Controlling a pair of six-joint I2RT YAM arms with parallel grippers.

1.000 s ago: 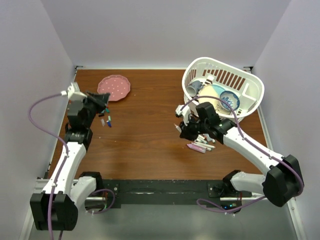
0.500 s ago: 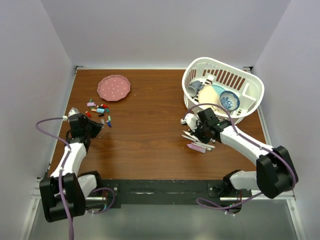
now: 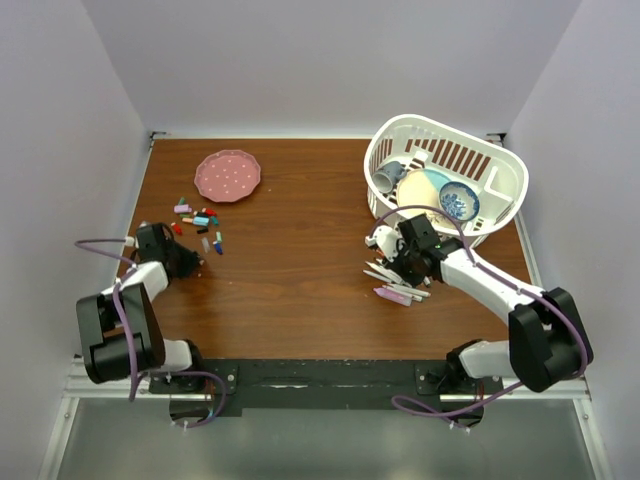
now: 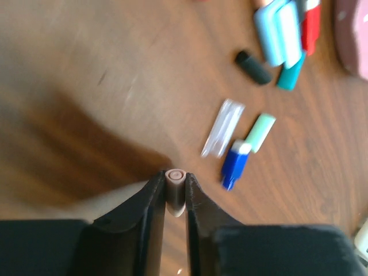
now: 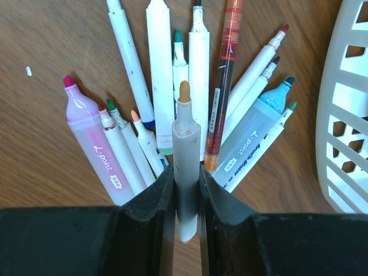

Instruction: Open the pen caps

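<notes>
My left gripper (image 4: pixel 174 185) is shut on a small tan pen cap (image 4: pixel 175 190), held low over the table at the left (image 3: pixel 185 262). Loose pen caps lie just beyond it: a blue one (image 4: pixel 234 164), a mint one (image 4: pixel 260 132), a clear one (image 4: pixel 222 127), a black one (image 4: pixel 253 67), with more in the cluster (image 3: pixel 200 222). My right gripper (image 5: pixel 187 183) is shut on a grey uncapped marker (image 5: pixel 185 167) with an orange tip, just over a pile of uncapped pens (image 3: pixel 400 282).
A pink plate (image 3: pixel 228 175) lies at the back left. A white basket (image 3: pixel 498 170) with dishes stands at the back right, close behind my right gripper; its rim shows in the right wrist view (image 5: pixel 345 115).
My left arm swung down from up by the plate to low over the table near the front left. My right gripper lowered onto the pen pile.
</notes>
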